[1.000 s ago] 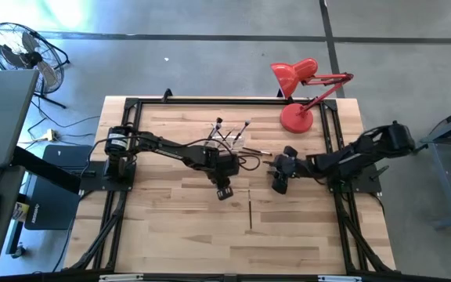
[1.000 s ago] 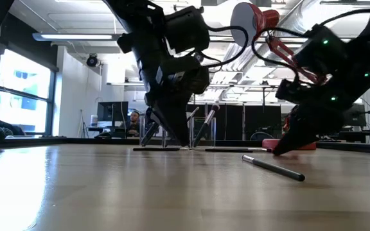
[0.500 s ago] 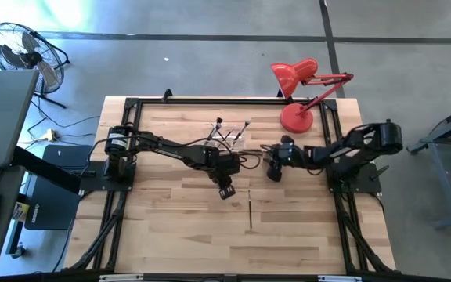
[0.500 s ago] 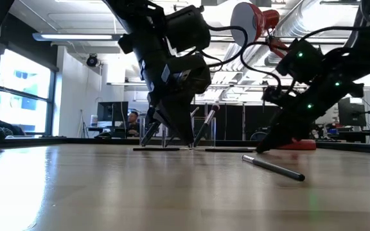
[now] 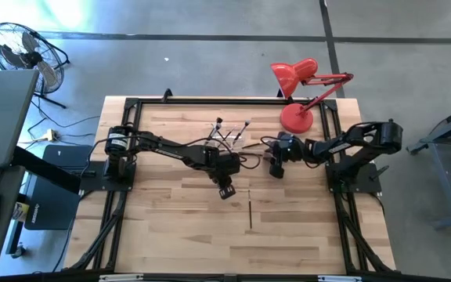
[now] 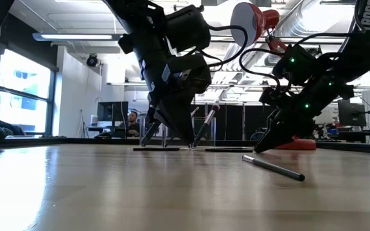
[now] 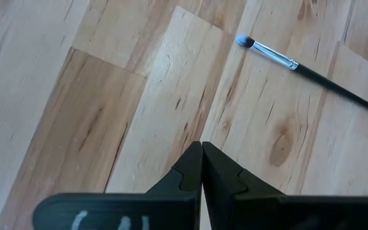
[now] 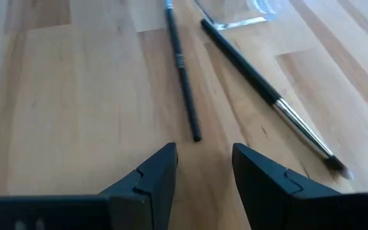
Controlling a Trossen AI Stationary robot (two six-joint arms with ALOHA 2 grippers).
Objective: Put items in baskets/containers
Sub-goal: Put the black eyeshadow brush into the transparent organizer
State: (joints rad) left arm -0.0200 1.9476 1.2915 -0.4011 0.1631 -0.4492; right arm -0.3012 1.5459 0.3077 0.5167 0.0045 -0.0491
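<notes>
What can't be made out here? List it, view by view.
- High view: clear holder too small; brush count unreadable.
- Low view: left tool blocks the holder's brushes.
- Right wrist view: holder cut off by the picture's edge.
- Left wrist view: shut left tool hides the table beneath.

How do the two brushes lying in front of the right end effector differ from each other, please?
The thin brush is slim and dark along its length, with a pale band partway along; the thicker brush has a silvery ferrule and a dark bristle tip. They lie apart, angled differently. Both rest flat on the table, by the clear holder.
</notes>
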